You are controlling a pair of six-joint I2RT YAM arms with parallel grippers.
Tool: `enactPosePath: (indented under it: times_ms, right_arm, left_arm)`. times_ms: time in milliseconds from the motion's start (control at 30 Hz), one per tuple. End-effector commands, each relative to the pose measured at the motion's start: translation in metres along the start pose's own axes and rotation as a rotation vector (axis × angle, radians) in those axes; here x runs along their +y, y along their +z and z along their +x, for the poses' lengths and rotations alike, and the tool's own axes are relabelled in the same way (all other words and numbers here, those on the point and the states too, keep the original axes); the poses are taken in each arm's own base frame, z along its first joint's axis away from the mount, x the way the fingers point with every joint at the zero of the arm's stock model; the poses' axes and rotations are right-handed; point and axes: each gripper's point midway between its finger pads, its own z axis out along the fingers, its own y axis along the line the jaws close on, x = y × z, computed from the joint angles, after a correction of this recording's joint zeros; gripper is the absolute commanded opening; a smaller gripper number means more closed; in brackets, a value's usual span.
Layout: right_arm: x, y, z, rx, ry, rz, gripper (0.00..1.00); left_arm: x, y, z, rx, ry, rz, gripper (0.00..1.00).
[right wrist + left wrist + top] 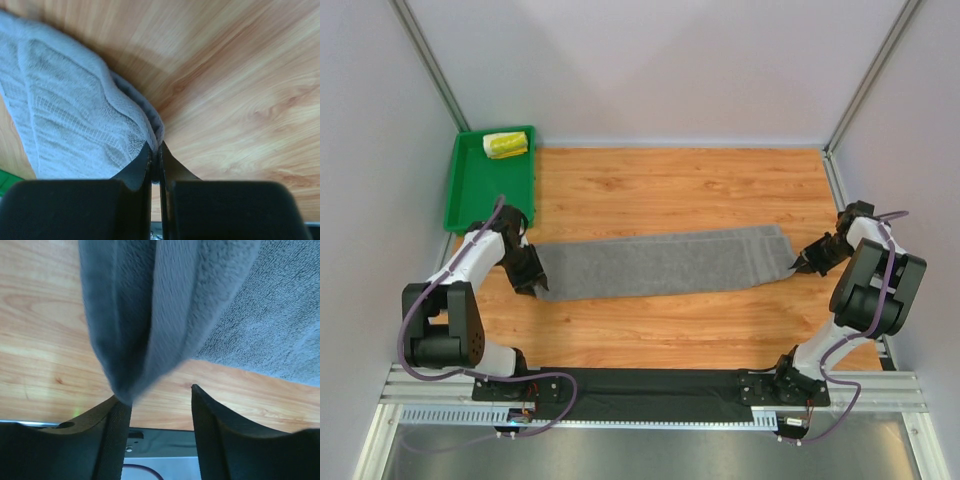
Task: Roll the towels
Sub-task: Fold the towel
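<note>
While one grey towel [665, 264] lies stretched, one yellow towel [505, 145] sits rolled.

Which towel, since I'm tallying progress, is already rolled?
The small yellow-green towel in the green tray: it is a compact roll. The grey towel lies stretched out as a long flat strip across the table.

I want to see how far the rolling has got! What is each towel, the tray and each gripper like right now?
grey towel: folded into a long strip, lying flat, not rolled.
small towel: rolled up, lying in the tray.
tray: holds only the small towel.
left gripper: open, at one end of the grey towel.
right gripper: shut on the grey towel's other end.
</note>
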Motion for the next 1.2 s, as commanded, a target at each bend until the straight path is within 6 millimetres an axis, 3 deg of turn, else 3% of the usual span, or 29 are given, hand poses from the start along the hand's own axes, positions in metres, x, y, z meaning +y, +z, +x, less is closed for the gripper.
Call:
enactPosePath:
  times_ms: [0, 200, 333, 500, 600, 633, 867, 933, 1067, 1100, 1133, 1167]
  right_arm:
    - [0.012, -0.011, -0.031, -0.131, -0.023, -0.038, 0.00]
    - [0.002, -0.026, -0.036, -0.175, -0.053, 0.021, 0.00]
    - [-0.004, -0.027, -0.038, -0.198, -0.052, 0.046, 0.00]
    - [-0.016, -0.024, -0.040, -0.199, -0.025, 0.060, 0.00]
    - [-0.023, -0.022, -0.042, -0.203, -0.003, 0.057, 0.00]
    - [-0.024, -0.022, -0.042, -0.202, 0.005, 0.055, 0.00]
    - [-0.023, -0.019, -0.044, -0.198, 0.013, 0.046, 0.00]
    - [-0.022, -0.019, -0.047, -0.201, 0.011, 0.046, 0.00]
    - [-0.021, -0.017, -0.046, -0.189, 0.006, 0.044, 0.00]
    - [-0.020, -0.018, -0.046, -0.187, 0.004, 0.041, 0.03]
    - [-0.020, -0.017, -0.045, -0.184, 0.001, 0.039, 0.28]
    - [-0.018, -0.017, -0.046, -0.186, -0.001, 0.028, 0.43]
  left_arm:
    - [-0.018, -0.025, -0.016, -0.132, 0.011, 0.103, 0.58]
    - [-0.026, -0.058, -0.028, -0.255, 0.019, 0.134, 0.57]
    - [-0.033, -0.062, -0.048, -0.324, 0.042, 0.131, 0.56]
    - [-0.049, -0.026, -0.066, -0.266, 0.102, 0.072, 0.53]
    - [-0.036, 0.003, -0.073, -0.181, 0.076, -0.046, 0.51]
    - [-0.023, 0.015, -0.067, -0.113, 0.050, -0.125, 0.50]
    - [0.005, 0.033, -0.058, -0.086, -0.030, -0.218, 0.50]
    - [0.005, 0.033, -0.057, -0.072, -0.028, -0.216, 0.51]
    - [-0.007, 0.013, -0.063, -0.110, 0.003, -0.166, 0.54]
    - [-0.007, 0.003, -0.063, -0.122, 0.029, -0.160, 0.55]
    - [-0.013, -0.016, -0.069, -0.175, 0.050, -0.130, 0.57]
    - [-0.015, -0.027, -0.070, -0.197, 0.068, -0.116, 0.59]
